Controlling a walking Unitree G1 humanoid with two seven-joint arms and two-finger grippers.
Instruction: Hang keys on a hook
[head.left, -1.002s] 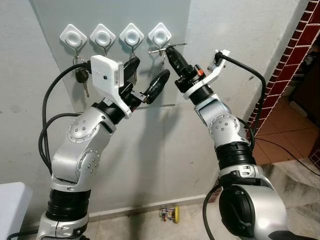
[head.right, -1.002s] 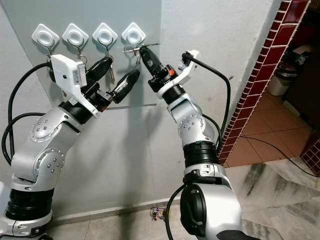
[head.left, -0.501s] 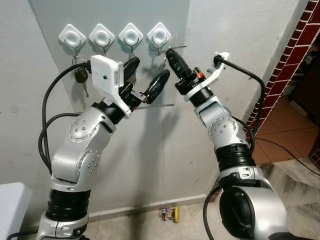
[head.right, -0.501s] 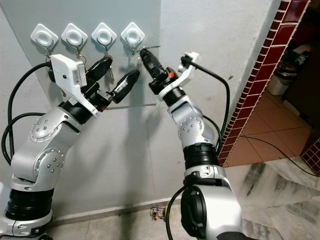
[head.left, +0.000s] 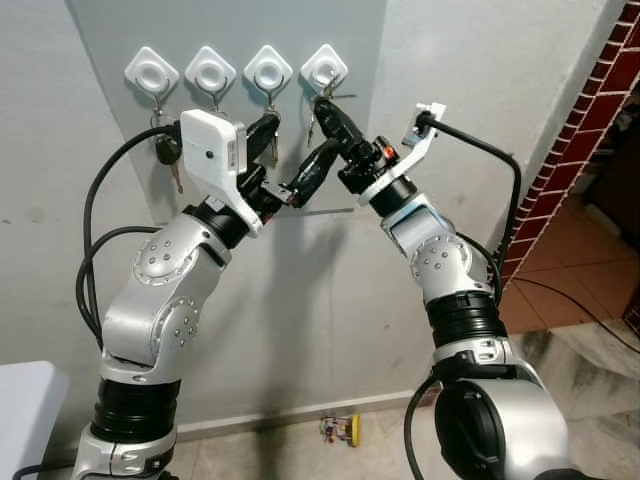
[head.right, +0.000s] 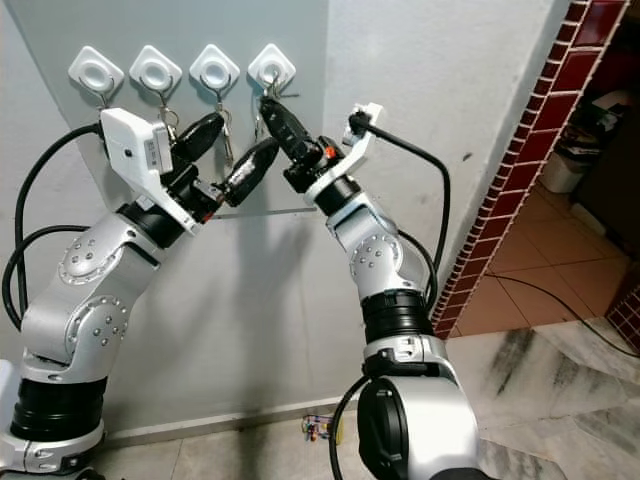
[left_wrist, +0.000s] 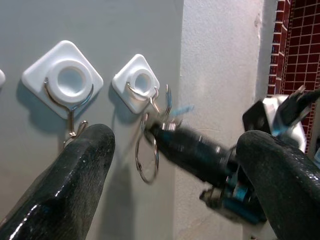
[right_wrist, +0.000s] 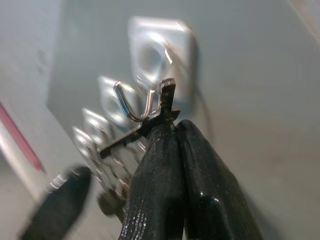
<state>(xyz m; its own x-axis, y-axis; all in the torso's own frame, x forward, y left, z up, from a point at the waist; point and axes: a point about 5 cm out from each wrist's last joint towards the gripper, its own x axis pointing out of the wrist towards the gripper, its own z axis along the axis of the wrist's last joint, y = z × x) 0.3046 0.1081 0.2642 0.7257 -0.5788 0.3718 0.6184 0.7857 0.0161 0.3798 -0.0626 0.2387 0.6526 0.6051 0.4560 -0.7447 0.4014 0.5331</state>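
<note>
Four white diamond-shaped hooks sit in a row on a grey wall panel (head.left: 120, 180). My right gripper (head.left: 322, 103) is shut on a bunch of keys (right_wrist: 166, 98), holding it right at the rightmost hook (head.left: 324, 64). In the right wrist view the key's edge touches the hook's metal wire (right_wrist: 131, 106). A key ring (left_wrist: 148, 156) dangles below the fingertips. My left gripper (head.left: 306, 136) stands open just below and left of them, holding nothing. A black-headed key (head.left: 165, 151) hangs from the leftmost hook (head.left: 153, 72).
A dark red tiled wall (head.left: 600, 100) juts out at the right, beside a tiled floor. A small coloured object (head.left: 340, 429) lies at the foot of the wall. A white surface (head.left: 25, 410) shows at the lower left.
My right gripper has moved a little to the left with the keys, from beside the rightmost hook to right against it. The left arm has stayed put.
</note>
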